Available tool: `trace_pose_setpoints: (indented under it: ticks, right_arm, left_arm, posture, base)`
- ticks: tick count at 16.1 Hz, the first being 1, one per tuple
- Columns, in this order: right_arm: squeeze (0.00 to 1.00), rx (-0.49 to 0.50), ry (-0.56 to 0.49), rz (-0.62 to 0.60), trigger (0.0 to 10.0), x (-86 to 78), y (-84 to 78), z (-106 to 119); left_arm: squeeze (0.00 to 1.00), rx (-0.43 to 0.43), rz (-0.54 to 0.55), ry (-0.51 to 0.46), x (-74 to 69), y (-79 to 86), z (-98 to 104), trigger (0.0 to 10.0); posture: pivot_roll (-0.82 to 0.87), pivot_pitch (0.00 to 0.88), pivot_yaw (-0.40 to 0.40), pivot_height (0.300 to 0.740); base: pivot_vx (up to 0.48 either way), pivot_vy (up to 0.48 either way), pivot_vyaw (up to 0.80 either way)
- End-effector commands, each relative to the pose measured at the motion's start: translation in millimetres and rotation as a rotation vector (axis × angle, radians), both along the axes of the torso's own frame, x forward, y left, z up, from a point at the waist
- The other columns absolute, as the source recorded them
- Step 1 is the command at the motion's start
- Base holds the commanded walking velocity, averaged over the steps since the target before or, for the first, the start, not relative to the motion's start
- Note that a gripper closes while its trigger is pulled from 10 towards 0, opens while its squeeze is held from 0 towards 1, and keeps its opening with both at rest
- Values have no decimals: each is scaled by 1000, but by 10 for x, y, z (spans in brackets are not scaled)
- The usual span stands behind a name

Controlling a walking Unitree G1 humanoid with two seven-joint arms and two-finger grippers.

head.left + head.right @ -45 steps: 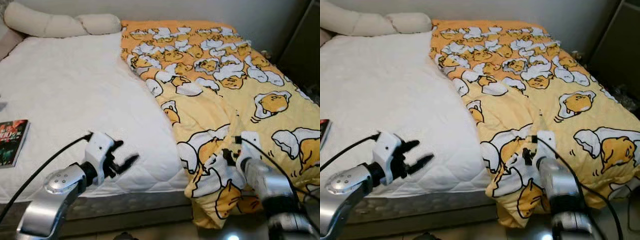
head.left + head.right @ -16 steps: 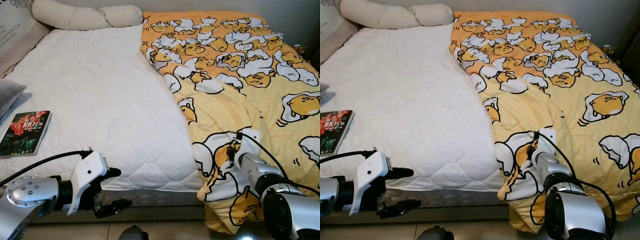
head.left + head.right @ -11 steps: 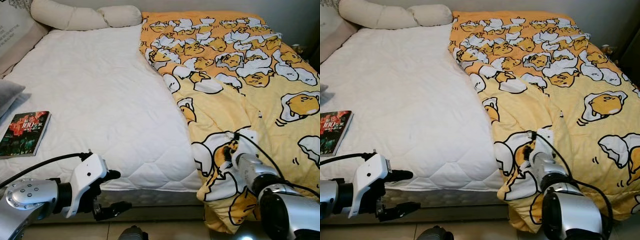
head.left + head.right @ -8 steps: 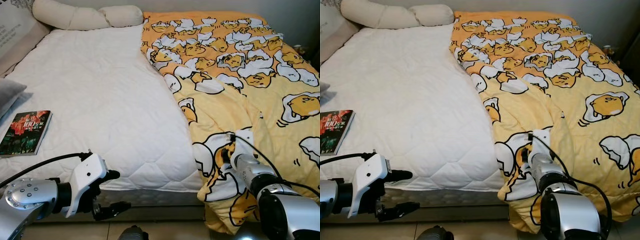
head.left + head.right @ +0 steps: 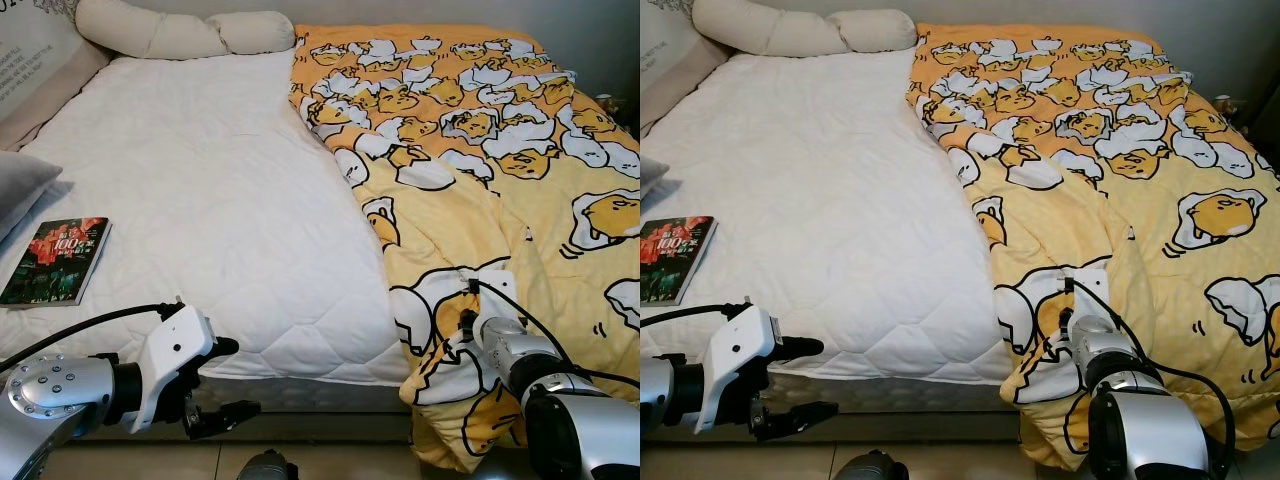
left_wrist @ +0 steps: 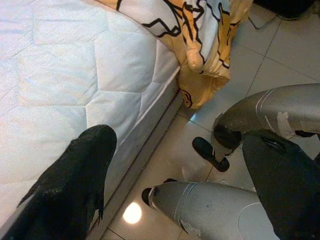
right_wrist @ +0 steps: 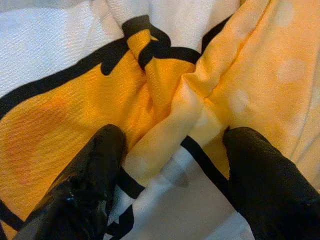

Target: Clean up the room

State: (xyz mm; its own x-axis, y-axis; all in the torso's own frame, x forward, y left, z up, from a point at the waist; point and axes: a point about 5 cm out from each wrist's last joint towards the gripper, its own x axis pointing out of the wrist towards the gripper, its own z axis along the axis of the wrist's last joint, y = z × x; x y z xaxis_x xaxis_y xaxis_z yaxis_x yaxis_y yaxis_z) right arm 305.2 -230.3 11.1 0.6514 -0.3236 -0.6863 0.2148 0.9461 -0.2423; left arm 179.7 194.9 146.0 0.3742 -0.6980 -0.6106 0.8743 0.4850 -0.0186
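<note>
A yellow blanket [image 5: 480, 180] with an egg cartoon print covers the right half of the white mattress [image 5: 200, 200] and hangs over the foot edge. My right gripper [image 5: 462, 332] presses into the blanket near that edge. In the right wrist view its fingers [image 7: 90, 175] stand apart with a raised fold of the blanket [image 7: 170, 130] between them. My left gripper [image 5: 240, 378] is open and holds nothing, in front of the mattress's foot edge. A book [image 5: 58, 260] with a dark red cover lies on the mattress at the left.
A long cream bolster [image 5: 180, 35] lies along the head of the bed, and a grey pillow [image 5: 20, 190] sits at the left edge. The left wrist view has tiled floor [image 6: 280, 55], the hanging blanket corner [image 6: 210, 60] and my own legs [image 6: 210, 210].
Since 2.8 s ago the view has swung left and my left gripper has moved without changing height. The right gripper stays pressed in the blanket.
</note>
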Motion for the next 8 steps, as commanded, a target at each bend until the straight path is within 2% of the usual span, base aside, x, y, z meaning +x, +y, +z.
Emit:
trace_pose_setpoints:
  ticks: [1,2,3,4,8]
  right_arm:
    - [0,16,17,-47,824,-64,-41,-51]
    - [0,45,5,-84,863,-75,-52,-58]
    - [0,74,-6,-112,196,-83,-56,-66]
    - [0,103,-12,-127,0,-92,-48,-78]
    - [0,253,-37,-193,0,-127,8,-134]
  left_arm:
    - [0,16,0,-25,28,14,33,10000]
    - [0,15,0,-29,35,9,29,10000]
    - [0,15,0,-33,42,7,26,10000]
    - [0,14,1,-33,46,5,24,10000]
    - [0,14,-10,-32,52,-5,18,10000]
  posture:
    - [315,0,40,740]
    - [315,0,38,740]
    - [314,0,39,740]
    - [311,0,40,740]
    - [306,0,47,740]
  base:
    - [0,0,0]
    - [0,0,0]
    - [0,0,0]
    - [0,0,0]
    - [0,0,0]
